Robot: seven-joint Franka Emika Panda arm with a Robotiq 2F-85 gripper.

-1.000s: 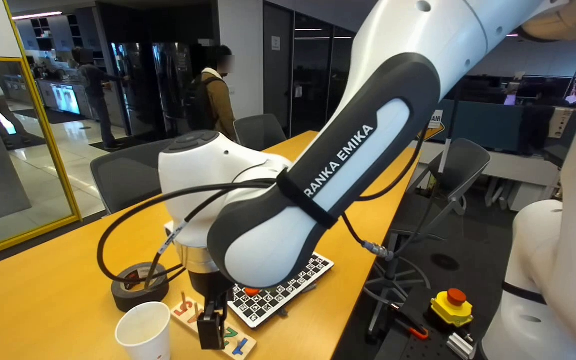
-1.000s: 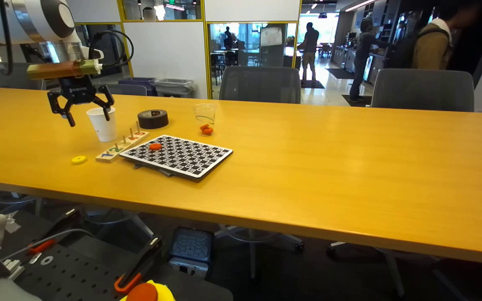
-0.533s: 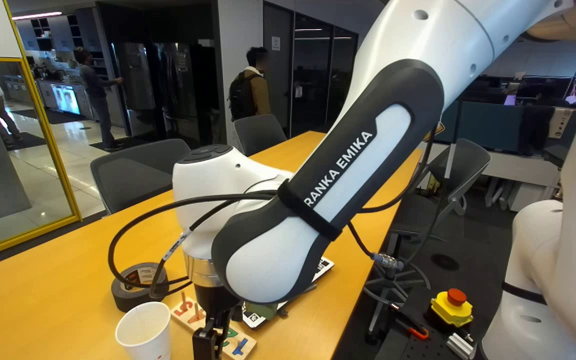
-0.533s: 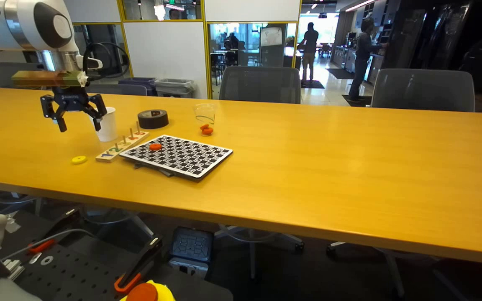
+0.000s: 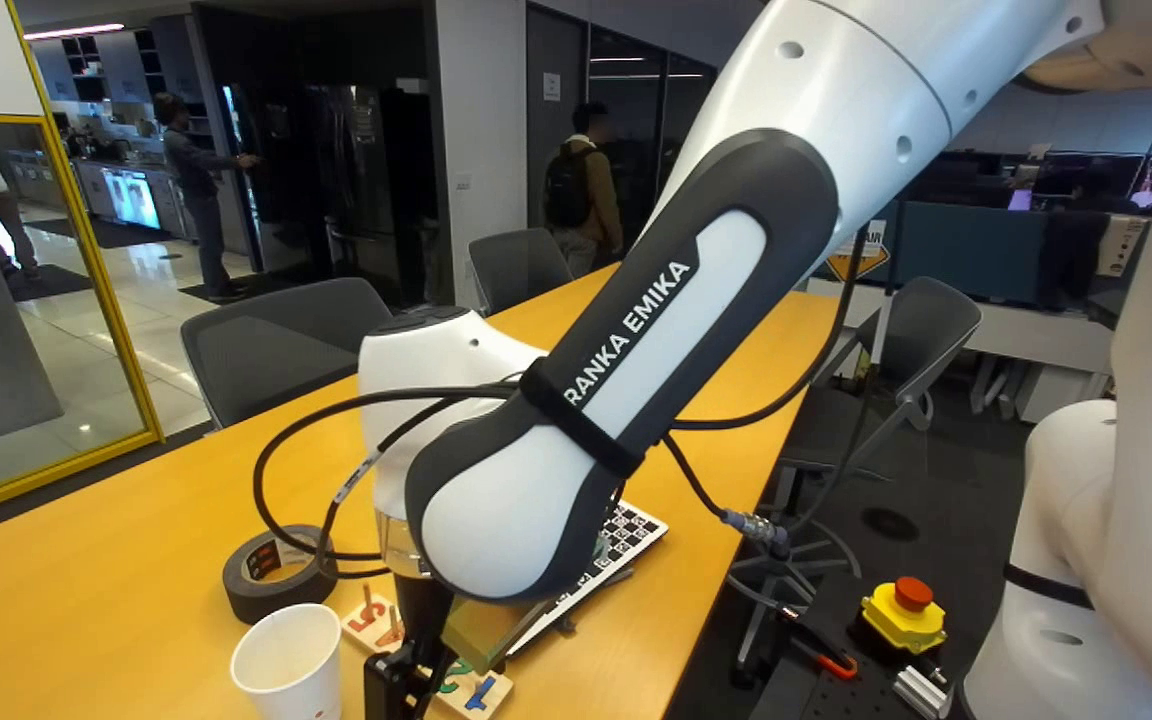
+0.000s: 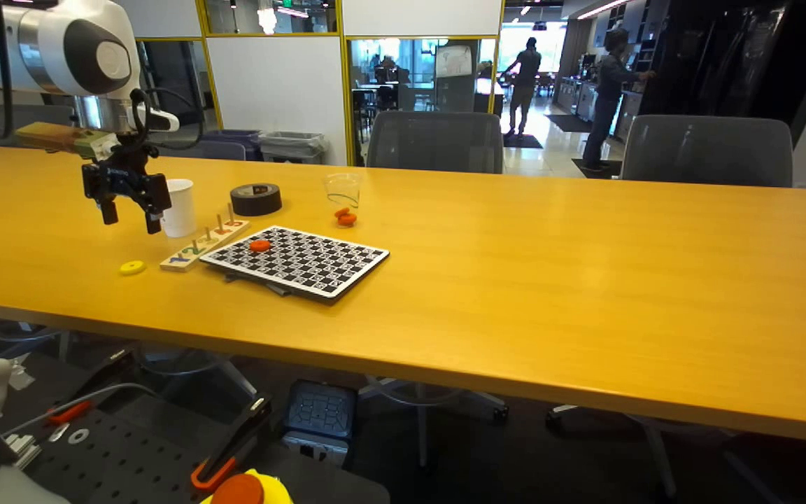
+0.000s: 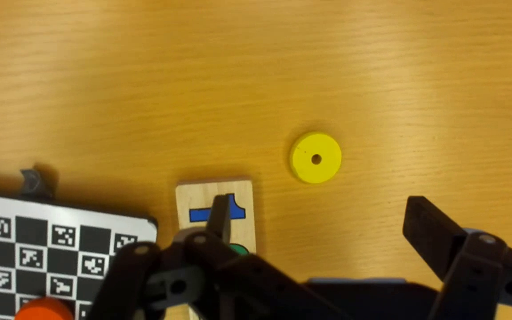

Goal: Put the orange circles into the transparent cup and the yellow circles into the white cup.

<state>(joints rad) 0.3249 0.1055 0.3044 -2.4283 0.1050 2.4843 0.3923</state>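
Wrist view: left, 1 orange disc [image 7: 43, 310] on checkerboard [image 7: 34, 258]; next, number board [image 7: 242, 226]; then 1 yellow disc [image 7: 322, 169] on table [image 7: 256, 80], ahead of spread, unladen pincer [image 7: 318, 213]. Probable pick: yellow disc; centre over it, lower straight, clearing number board.

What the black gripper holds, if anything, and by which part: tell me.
Nothing is held: the gripper stands open; the flat round yellow disc lies on the wooden table.

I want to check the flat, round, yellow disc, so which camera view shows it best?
The wrist view: the yellow disc is large and uncovered, its centre hole visible. In an exterior view the yellow disc appears small, seen obliquely; not both exterior views show it.
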